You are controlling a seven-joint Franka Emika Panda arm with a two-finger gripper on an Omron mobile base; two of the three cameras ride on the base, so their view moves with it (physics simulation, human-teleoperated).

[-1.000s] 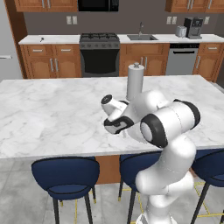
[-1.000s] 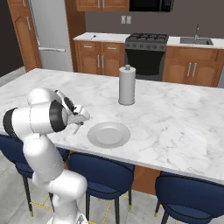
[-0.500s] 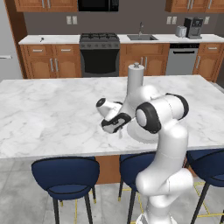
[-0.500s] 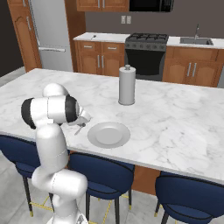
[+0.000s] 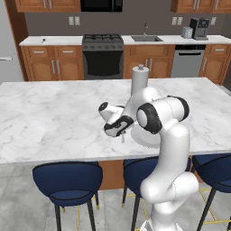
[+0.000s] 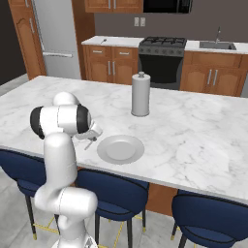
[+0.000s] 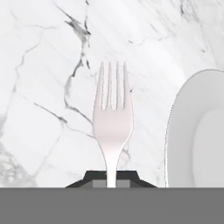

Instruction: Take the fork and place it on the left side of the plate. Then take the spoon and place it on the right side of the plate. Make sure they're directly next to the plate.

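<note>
Pale fork (image 7: 113, 118) clamped in tool (image 7: 112, 177), left of plate (image 7: 197, 131).

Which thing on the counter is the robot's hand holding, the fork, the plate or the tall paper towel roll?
The fork. Its handle is pinched in the shut gripper, tines pointing away. The plate lies beside it, and the paper towel roll stands farther back.

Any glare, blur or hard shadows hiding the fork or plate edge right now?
Hand view: fork sharp, tines distinct, plate rim clean, no glare. Left base view: arm covers most of the plate. Right base view: even, soft lighting, plate unshadowed.
</note>
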